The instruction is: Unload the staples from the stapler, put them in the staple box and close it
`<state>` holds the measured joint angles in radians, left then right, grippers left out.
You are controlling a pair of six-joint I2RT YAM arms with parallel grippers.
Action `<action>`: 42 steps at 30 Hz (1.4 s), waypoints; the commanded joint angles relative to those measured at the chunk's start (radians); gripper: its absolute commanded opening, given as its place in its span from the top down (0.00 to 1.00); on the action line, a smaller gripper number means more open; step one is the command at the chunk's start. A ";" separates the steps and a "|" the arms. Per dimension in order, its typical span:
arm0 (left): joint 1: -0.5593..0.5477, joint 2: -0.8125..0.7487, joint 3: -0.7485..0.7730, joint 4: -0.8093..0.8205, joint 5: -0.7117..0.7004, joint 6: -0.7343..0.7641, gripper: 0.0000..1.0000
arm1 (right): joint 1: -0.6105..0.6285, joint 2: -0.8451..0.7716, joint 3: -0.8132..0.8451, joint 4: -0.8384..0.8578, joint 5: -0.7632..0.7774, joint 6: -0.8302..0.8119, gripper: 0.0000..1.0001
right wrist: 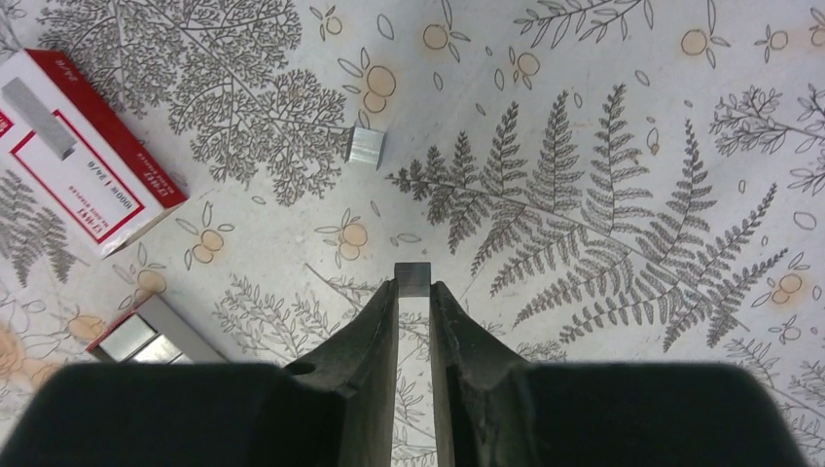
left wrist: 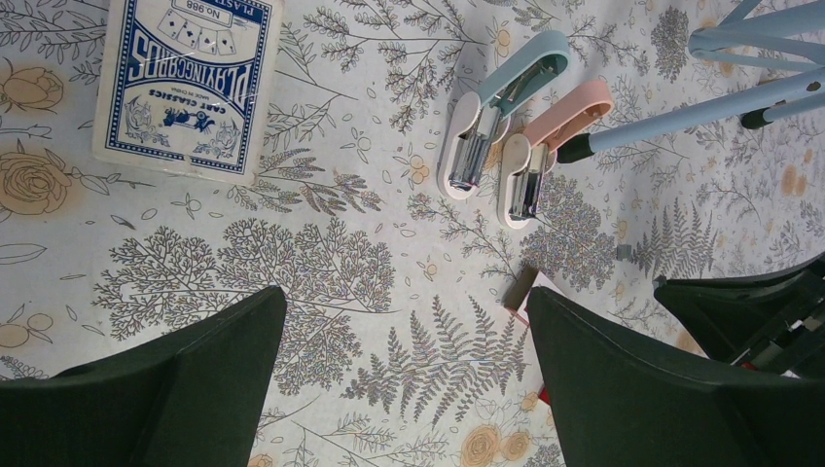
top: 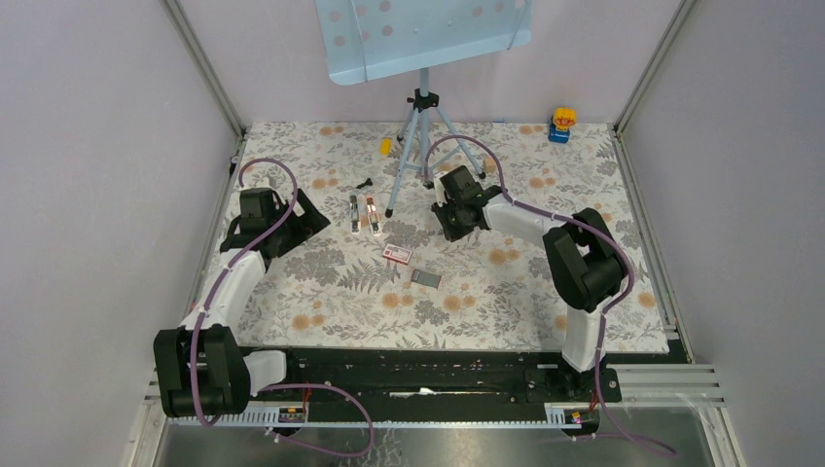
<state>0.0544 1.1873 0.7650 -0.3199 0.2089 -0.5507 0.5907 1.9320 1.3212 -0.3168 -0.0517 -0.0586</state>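
Observation:
Two open staplers lie side by side on the floral mat, a teal one point(left wrist: 506, 97) and a pink one point(left wrist: 550, 146), their metal channels facing up; the top view shows them too point(top: 361, 213). My left gripper point(left wrist: 404, 370) is open and empty, hovering near and left of them. My right gripper point(right wrist: 413, 290) is shut on a small block of staples point(right wrist: 412, 277) at its fingertips, above the mat to the right of the staplers point(top: 453, 216). Another small staple block point(right wrist: 366, 146) lies loose on the mat ahead of it.
A red-and-white staple box point(right wrist: 83, 161) with a staple strip on it lies left of the right gripper, its inner tray point(right wrist: 146, 336) nearby. A playing-card box point(left wrist: 185, 83) lies left of the staplers. A tripod point(top: 418, 136) stands behind them, one leg point(left wrist: 700, 107) beside the pink stapler.

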 commanded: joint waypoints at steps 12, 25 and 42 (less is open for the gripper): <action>0.007 -0.002 0.003 0.048 0.030 -0.006 0.01 | 0.013 -0.190 -0.133 0.039 0.016 0.417 0.78; 0.008 -0.010 0.000 0.048 0.042 -0.009 0.01 | 0.034 -0.253 -0.162 -0.034 0.139 0.761 0.79; 0.008 0.006 0.016 0.070 0.067 -0.045 0.01 | 0.184 -0.277 -0.217 -0.044 0.226 0.924 0.80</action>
<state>0.0547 1.1870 0.7616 -0.3115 0.2687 -0.5922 0.7452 1.7058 1.1240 -0.3618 0.1150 0.7948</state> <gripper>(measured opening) 0.988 0.214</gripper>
